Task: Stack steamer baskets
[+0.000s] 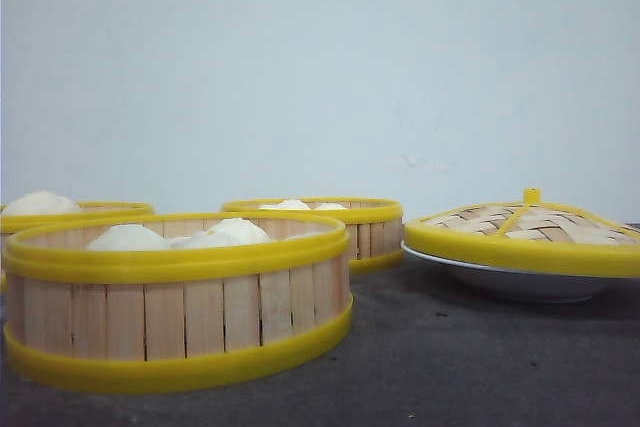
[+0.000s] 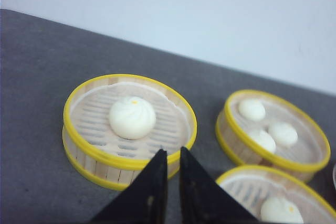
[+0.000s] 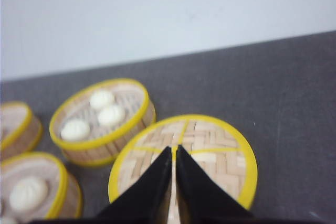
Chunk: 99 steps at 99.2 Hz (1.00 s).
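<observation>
Three steamer baskets stand apart on the grey table, none stacked. The front view has the nearest one (image 1: 180, 312) at the left, another (image 1: 90, 210) behind it at the far left, and a third (image 1: 365, 232) further back in the middle. All hold white buns. My left gripper (image 2: 172, 153) hovers shut and empty above the near rim of the one-bun basket (image 2: 94, 163), with the three-bun basket (image 2: 236, 148) and another basket (image 2: 247, 190) to one side. My right gripper (image 3: 174, 149) hangs shut and empty over the woven lid (image 3: 210, 150). Neither gripper appears in the front view.
The domed woven lid (image 1: 520, 232) with yellow rim and knob rests on a shallow white plate (image 1: 520, 285) at the right. A pale wall runs behind the table. In the right wrist view, the three-bun basket (image 3: 105, 150) sits close to the lid.
</observation>
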Each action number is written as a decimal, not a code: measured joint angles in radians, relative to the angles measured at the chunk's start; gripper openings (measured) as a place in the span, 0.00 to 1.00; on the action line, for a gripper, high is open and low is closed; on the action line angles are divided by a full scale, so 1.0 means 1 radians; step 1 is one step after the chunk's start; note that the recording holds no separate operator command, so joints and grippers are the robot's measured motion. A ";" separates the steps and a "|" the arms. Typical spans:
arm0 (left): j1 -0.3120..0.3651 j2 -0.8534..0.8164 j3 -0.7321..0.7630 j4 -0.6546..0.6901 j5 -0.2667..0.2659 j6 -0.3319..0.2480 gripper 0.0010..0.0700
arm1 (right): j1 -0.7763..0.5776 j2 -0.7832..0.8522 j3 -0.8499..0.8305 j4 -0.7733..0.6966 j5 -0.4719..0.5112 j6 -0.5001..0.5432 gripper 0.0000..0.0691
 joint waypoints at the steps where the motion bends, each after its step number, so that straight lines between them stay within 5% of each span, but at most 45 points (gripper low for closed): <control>1: 0.000 0.011 0.012 -0.010 0.001 0.007 0.01 | 0.000 0.013 0.012 -0.010 -0.001 -0.006 0.01; 26: 0.000 0.238 0.172 -0.159 0.026 0.150 0.01 | 0.000 0.304 0.197 -0.170 -0.002 -0.131 0.01; 66: 0.000 0.339 0.172 -0.219 0.026 0.177 0.07 | 0.000 0.482 0.198 -0.194 -0.002 -0.174 0.03; 73: 0.000 0.339 0.172 -0.219 0.026 0.179 0.23 | 0.000 0.482 0.198 -0.193 -0.002 -0.177 0.20; 87: 0.000 0.339 0.172 -0.219 0.026 0.184 0.59 | 0.000 0.482 0.198 -0.193 -0.002 -0.177 0.81; 99: 0.000 0.339 0.172 -0.219 0.026 0.183 0.65 | 0.000 0.482 0.198 -0.185 -0.002 -0.177 0.98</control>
